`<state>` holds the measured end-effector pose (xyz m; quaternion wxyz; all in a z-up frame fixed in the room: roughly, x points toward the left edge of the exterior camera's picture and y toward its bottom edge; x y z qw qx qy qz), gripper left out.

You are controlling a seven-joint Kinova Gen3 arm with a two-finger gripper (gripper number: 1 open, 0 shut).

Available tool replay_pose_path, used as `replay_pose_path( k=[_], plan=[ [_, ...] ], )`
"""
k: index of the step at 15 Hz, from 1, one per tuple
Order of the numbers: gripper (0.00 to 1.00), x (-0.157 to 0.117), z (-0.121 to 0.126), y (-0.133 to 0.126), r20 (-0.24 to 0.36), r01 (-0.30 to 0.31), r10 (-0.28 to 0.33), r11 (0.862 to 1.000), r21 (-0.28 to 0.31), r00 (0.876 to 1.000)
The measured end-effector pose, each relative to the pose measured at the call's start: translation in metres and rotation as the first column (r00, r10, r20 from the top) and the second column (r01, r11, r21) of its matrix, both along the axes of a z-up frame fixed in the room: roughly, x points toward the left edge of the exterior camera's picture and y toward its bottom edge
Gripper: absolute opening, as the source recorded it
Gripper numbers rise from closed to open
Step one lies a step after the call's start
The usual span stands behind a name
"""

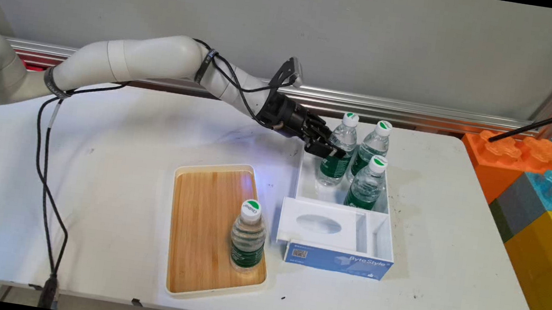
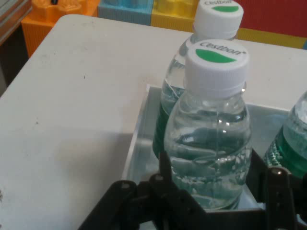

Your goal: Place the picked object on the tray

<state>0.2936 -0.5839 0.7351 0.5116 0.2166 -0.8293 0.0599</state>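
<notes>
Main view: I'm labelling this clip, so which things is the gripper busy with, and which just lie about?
Busy with:
gripper
leftmost boxed bottle, right at the gripper
white box in which it stands

Lying about:
two other boxed bottles
wooden tray
tray bottle, upright on the tray
toy blocks beside the table
</notes>
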Motion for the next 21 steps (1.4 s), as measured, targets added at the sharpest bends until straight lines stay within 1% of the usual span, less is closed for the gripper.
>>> replay_pose_path(
  k=[4, 12, 17, 21],
  plan=[
    [0.00, 0.000, 0.006, -0.002, -0.007, -0.002, 0.002, 1.000, -0.007, 1.000],
    [0.00, 0.000, 0.030, -0.004, -0.033, -0.004, 0.003, 1.000, -0.027, 0.999],
    [0.00, 0.001, 0.051, 0.003, -0.049, 0.015, -0.017, 0.999, -0.043, 0.999],
    [0.00, 0.007, 0.064, 0.013, -0.049, 0.036, -0.039, 0.998, -0.053, 0.998]
  ],
)
